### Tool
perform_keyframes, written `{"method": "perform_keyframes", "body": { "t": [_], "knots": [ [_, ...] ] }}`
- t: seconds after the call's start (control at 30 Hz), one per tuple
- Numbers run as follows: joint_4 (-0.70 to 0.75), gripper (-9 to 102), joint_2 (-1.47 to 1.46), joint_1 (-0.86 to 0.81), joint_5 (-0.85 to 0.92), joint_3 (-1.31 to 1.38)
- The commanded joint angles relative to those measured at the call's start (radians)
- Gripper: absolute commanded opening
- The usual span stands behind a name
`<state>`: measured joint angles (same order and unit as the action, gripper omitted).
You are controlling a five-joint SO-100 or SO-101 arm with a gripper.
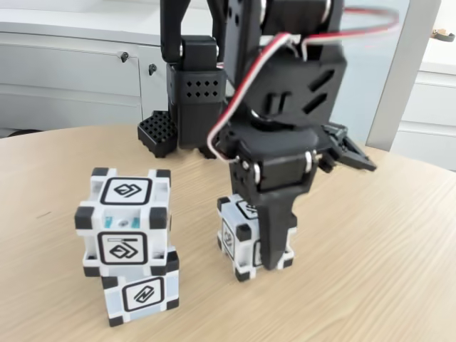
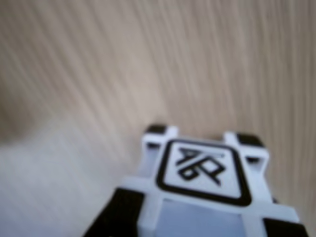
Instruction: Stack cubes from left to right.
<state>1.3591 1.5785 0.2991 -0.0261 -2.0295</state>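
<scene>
1. Three cubes stand on the table (image 1: pixel 385 271): in the fixed view, two form a stack at the left, top cube (image 1: pixel 125 219) on bottom cube (image 1: pixel 141 291), and a third cube (image 1: pixel 239 239) sits alone at centre.
2. Stack fault: the top cube overhangs the bottom cube toward the left and far side, so the seating is offset. Judgement: adding the third cube on this base could topple it.
3. Tool (image 1: pixel 274 239) is lowered at the third cube; one finger covers its near-right face. The second finger is hidden, so I cannot tell whether it is clenched or released.
4. Wrist view: the third cube (image 2: pixel 202 173) lies at the lower edge, right under the camera, blurred.
5. Judgement: an off-centre grip could let the cube twist or slip on lifting.
</scene>
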Motion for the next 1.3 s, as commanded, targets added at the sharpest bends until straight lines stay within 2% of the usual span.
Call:
{"method": "perform_keyframes", "body": {
  "t": [0.0,0.23,0.37,0.47,0.8,1.0,1.27],
  "knots": [
    [-0.002,0,0.161,-0.008,0.002,0.035],
    [0.012,0,0.565,-0.006,0.097,0.035],
    [0.015,0,0.71,-0.015,0.137,0.035],
    [0.015,0,0.773,-0.083,0.173,0.035],
    [0.017,0,0.769,-0.382,0.33,0.035],
    [0.017,0,0.765,-0.463,0.37,0.034],
    [0.017,0,0.723,-0.492,0.367,0.037]
  ]
}}
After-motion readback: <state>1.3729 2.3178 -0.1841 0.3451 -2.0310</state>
